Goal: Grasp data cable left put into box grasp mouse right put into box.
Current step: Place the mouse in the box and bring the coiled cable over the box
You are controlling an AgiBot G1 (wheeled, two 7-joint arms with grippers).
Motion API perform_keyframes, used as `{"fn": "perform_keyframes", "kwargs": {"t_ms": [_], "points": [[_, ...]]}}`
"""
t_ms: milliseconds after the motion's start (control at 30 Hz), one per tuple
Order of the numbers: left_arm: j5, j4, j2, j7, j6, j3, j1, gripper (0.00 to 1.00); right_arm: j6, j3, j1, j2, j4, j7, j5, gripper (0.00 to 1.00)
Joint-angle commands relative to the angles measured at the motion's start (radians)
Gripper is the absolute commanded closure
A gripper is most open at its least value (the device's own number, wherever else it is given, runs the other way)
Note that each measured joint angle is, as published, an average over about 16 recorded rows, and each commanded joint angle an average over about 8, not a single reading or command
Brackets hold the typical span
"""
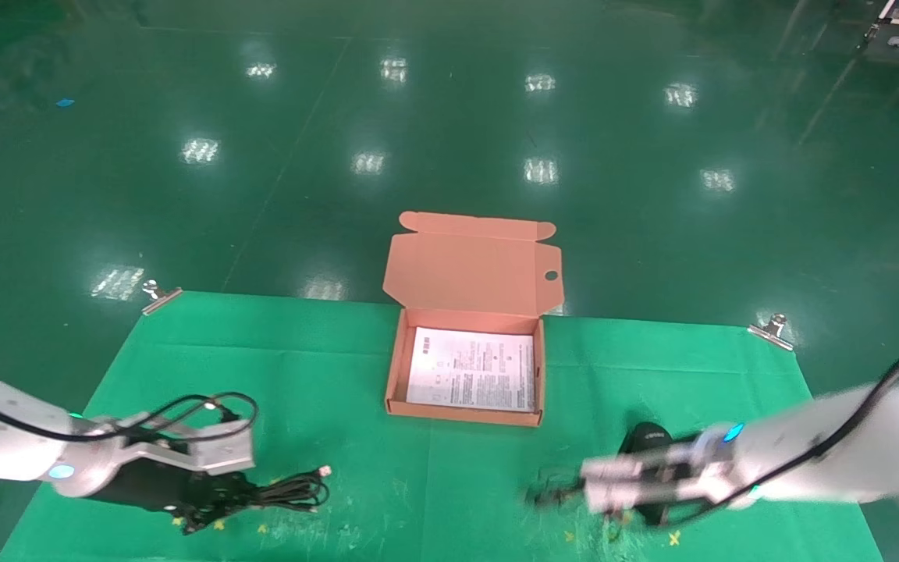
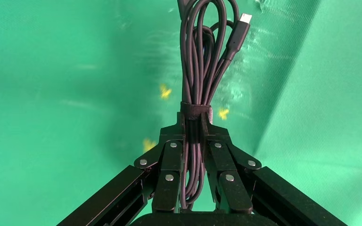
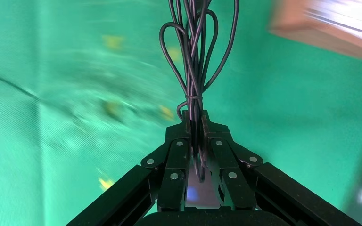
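Left gripper (image 2: 195,129): clamped on the data cable (image 2: 202,70), low over the green mat (image 1: 340,375), left of the box
Box (image 1: 395,367): lid open, mat centre; white sheet (image 1: 471,368) inside
Right gripper (image 3: 195,125): clamped on the cord of the mouse (image 1: 644,439); mouse right of the box, outside it

The white sheet (image 1: 471,369) lining the box (image 1: 465,412) carries print too small to read.

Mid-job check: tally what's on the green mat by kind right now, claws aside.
Data cable: 1, shut in the left claw
Mouse: 1, its cord bundle shut in the right claw
Box: 1, lid open
Metal clips at the mat's far corners: 2
Total: 5
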Motion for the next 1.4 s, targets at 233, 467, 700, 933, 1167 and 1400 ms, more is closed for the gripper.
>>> {"fn": "perform_keyframes", "kwargs": {"t_ms": [233, 467, 700, 933, 1167, 1400], "points": [[0.016, -0.274, -0.122, -0.14, 0.018, -0.036, -0.05, 1.0, -0.015, 0.089, 0.116, 0.077, 0.121, 0.154, 0.017, 1.0], [0.057, -0.406, -0.121, -0.204, -0.066, -0.071, -0.099, 1.0, 0.034, 0.137, 0.233, 0.018, 0.129, 0.211, 0.028, 1.0], [0.109, -0.389, -0.045, -0.181, -0.156, -0.08, -0.155, 1.0, 0.102, 0.153, 0.347, -0.114, 0.02, 0.18, 0.054, 1.0], [0.141, -0.319, 0.029, -0.13, -0.22, -0.081, -0.21, 1.0, 0.179, 0.159, 0.431, -0.229, -0.128, 0.096, 0.084, 1.0], [0.161, -0.279, 0.06, -0.103, -0.245, -0.079, -0.24, 1.0, 0.226, 0.159, 0.467, -0.274, -0.195, 0.013, 0.096, 1.0], [0.156, -0.285, 0.038, -0.098, -0.228, -0.079, -0.235, 1.0, 0.23, 0.154, 0.456, -0.278, -0.187, -0.016, 0.1, 1.0]]}}
